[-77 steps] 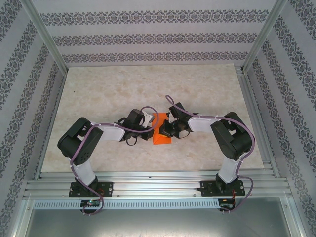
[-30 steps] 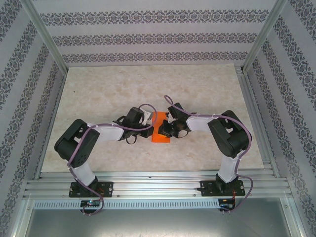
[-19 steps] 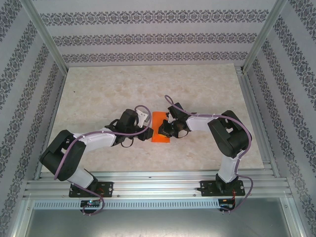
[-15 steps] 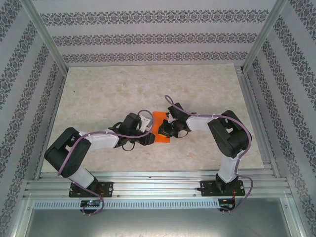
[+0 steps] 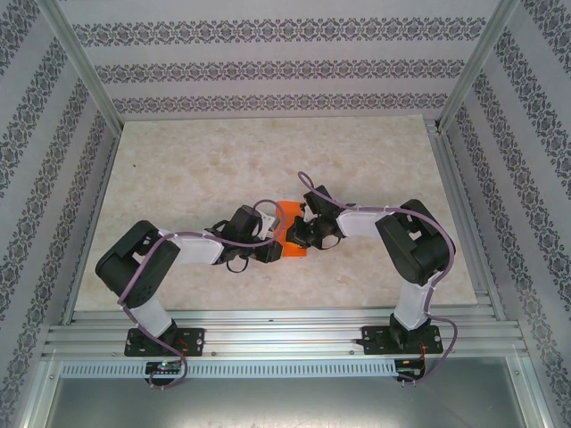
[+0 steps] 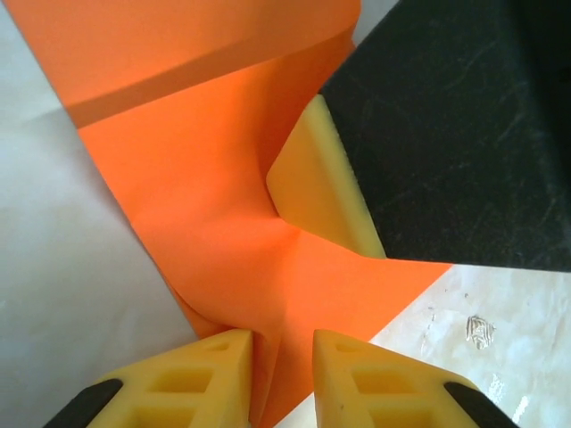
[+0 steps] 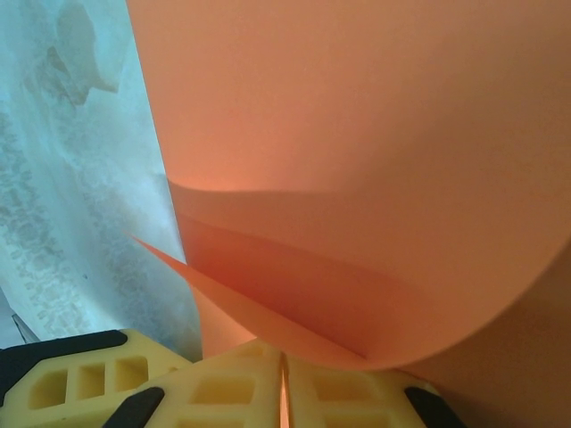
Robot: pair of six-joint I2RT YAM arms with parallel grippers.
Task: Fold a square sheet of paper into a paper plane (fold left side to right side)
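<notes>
The right hand pinches the creased, curling orange paper [image 6: 205,205]; the left [image 6: 281,357] is parted around it.

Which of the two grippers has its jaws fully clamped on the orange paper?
The right gripper: its yellow pads meet on the orange paper. The left gripper shows a gap, paper between its fingers.

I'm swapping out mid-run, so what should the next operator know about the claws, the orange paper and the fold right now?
Right claw: shut on the orange paper, pinching its layered edge.
Left claw: narrowly parted, with a paper ridge between its fingers; grip not certain.
Paper: mid-table between both claws, partly folded, with creases and overlapping flaps.
Done: folding has started.
Left: finish the folds; no pointed plane shape yet.
</notes>
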